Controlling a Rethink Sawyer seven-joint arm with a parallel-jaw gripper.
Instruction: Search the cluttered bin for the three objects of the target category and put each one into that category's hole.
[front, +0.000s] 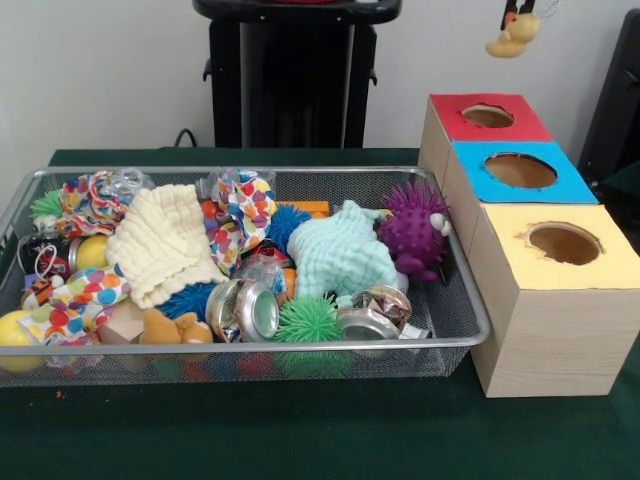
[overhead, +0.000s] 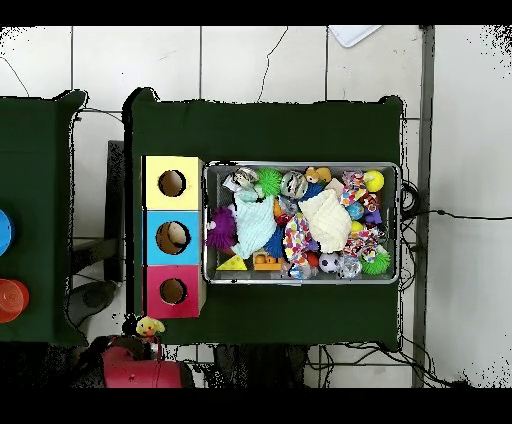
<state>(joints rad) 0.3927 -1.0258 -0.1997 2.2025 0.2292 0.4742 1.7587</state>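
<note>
A small yellow duck toy (front: 514, 37) hangs in the air from my gripper (front: 518, 12), which shows only at the top edge and is shut on it. Seen from overhead, the duck (overhead: 150, 326) sits just past the red box (overhead: 158, 291), on the side away from the blue box. Three boxes stand in a row beside the bin, each with a round hole: the red box (front: 452, 117), a blue one (front: 470, 160) and a yellow one (front: 510, 235). The wire bin (front: 478, 318) is full of mixed toys, cloths and cans.
In the bin lie a cream cloth (front: 165, 245), a mint cloth (front: 340, 250), a purple spiky toy (front: 412, 230), a green spiky ball (front: 308, 322), crushed cans (front: 245, 308) and a yellow ball (front: 90, 252). A second green table (overhead: 35, 220) stands to the left overhead.
</note>
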